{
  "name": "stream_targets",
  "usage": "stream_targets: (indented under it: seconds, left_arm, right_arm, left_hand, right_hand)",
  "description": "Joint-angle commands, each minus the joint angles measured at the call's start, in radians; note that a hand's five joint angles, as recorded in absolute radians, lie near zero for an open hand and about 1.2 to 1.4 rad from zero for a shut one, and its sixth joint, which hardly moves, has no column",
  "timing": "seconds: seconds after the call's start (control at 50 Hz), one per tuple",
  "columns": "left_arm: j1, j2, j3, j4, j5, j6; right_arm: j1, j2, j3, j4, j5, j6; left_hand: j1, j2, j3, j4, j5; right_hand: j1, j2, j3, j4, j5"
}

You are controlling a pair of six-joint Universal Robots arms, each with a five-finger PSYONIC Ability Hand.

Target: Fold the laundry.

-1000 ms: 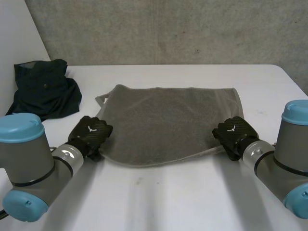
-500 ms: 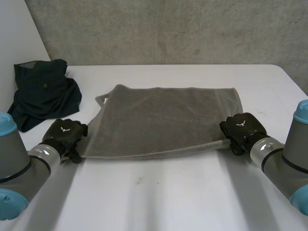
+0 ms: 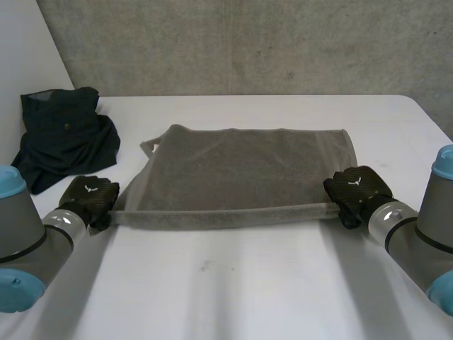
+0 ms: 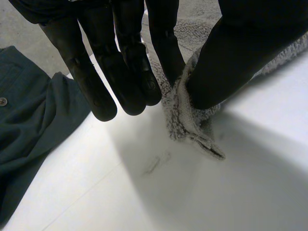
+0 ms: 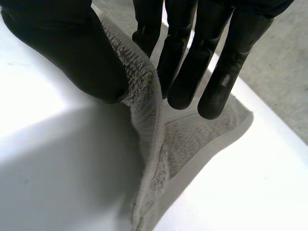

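The grey towel [image 3: 241, 166] is lying on the white surface [image 3: 248, 283] with its near edge pulled taut, the left hand [image 3: 88, 200] pinching the towel's near left corner and the right hand [image 3: 356, 190] pinching its near right corner, a dark garment [image 3: 64, 134] lying off the towel's left side.

Plain grey towel [image 3: 241, 173], dark teal garment [image 3: 64, 134], white table [image 3: 269, 283], black hands.

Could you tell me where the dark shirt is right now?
In the head view the dark shirt lies bunched at the far left of the table, beyond the left hand and apart from the grey towel.
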Motion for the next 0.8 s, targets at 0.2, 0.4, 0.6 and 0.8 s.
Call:
stream_targets:
  seconds: [0.2, 0.4, 0.6, 0.8]
  left_arm:
    - [-0.005, 0.123, -0.006, -0.014, -0.003, -0.015]
    - [-0.008, 0.194, 0.002, -0.035, -0.003, -0.017]
    - [-0.019, 0.214, 0.014, -0.035, -0.003, -0.017]
    - [-0.035, 0.215, 0.026, -0.035, -0.003, -0.019]
  right_arm:
    - [-0.152, -0.066, -0.125, 0.314, -0.159, 0.035]
    - [-0.216, -0.080, -0.073, 0.336, -0.171, 0.041]
    - [-0.258, -0.092, 0.121, 0.111, -0.178, 0.292]
    - [-0.252, -0.017, 0.153, -0.031, -0.182, 0.446]
  left_hand:
    - [0.244, 0.205, 0.208, 0.200, 0.249]
    - [0.244, 0.205, 0.208, 0.200, 0.249]
    - [0.244, 0.205, 0.208, 0.200, 0.249]
    - [0.244, 0.205, 0.208, 0.200, 0.249]
  right_hand:
    - [-0.537, -0.722, -0.745, -0.747, -0.727]
    - [-0.517, -0.702, -0.725, -0.727, -0.706]
    - [-0.508, -0.693, -0.716, -0.718, -0.697]
    - [-0.496, -0.681, -0.704, -0.706, -0.686]
